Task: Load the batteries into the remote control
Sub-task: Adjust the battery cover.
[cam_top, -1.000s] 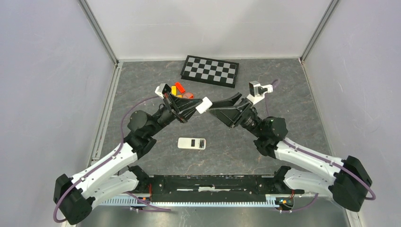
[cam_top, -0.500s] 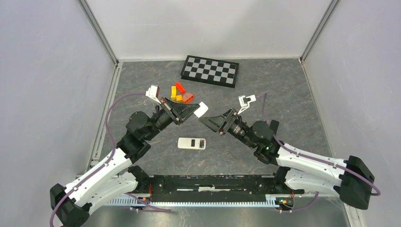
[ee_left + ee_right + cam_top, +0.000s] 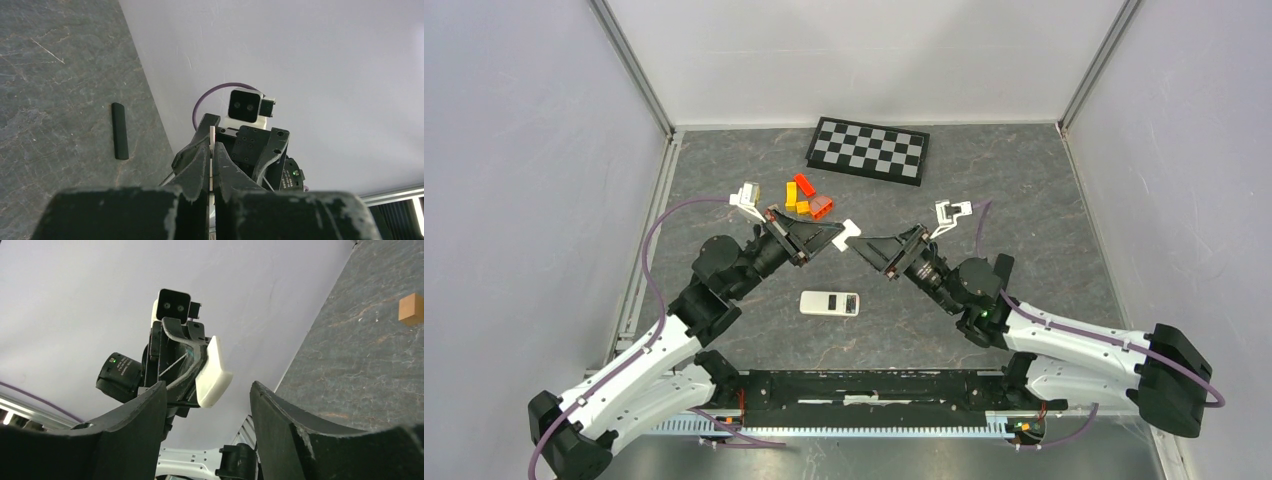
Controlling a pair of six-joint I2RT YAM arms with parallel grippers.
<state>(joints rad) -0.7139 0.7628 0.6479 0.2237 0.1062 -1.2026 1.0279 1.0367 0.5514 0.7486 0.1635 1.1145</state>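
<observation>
The white remote control (image 3: 829, 303) lies flat on the grey mat between the arms. My left gripper (image 3: 839, 236) is raised above it and shut on a flat white cover piece (image 3: 850, 231). That piece shows edge-on between the left fingers (image 3: 212, 160) and as a white slab in the right wrist view (image 3: 212, 372). My right gripper (image 3: 866, 246) is open and empty, its tips facing the white piece a short gap away. A flat dark bar lies on the mat near the wall. No batteries show.
Orange and red blocks (image 3: 806, 197) lie behind the left gripper; one orange block shows in the right wrist view (image 3: 411, 309). A chequered board (image 3: 868, 149) lies at the back. Walls enclose the mat on three sides.
The right gripper has dropped lower and moved left, close to the white piece. The left gripper has shifted slightly left and down, still holding the piece. The remote has not moved.
</observation>
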